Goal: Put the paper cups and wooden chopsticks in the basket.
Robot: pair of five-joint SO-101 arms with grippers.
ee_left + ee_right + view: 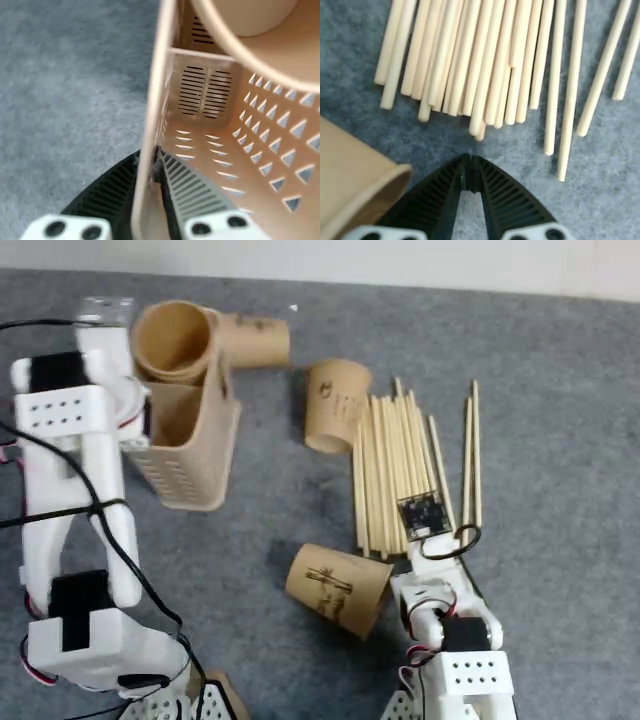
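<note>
The beige slotted basket [190, 455] stands at the left, and one paper cup [175, 338] sits upright in it. My left gripper [156, 162] is shut on the basket's wall [150, 100], one finger inside and one outside; from above it is at the basket's left side [140, 420]. A second cup [258, 340] lies behind the basket. Two more cups lie on the mat, one [336, 405] by the chopsticks [400, 470] and one [338, 587] nearer the front. My right gripper [470, 167] is shut and holds nothing, just short of the chopsticks' ends [485, 60], with the front cup [355, 175] beside it.
Grey felt mat [560, 390] covers the table. Three chopsticks [470, 450] lie slightly apart on the right of the pile. Cables trail from the left arm [70, 510]. The right arm's base [465, 670] stands at the front edge.
</note>
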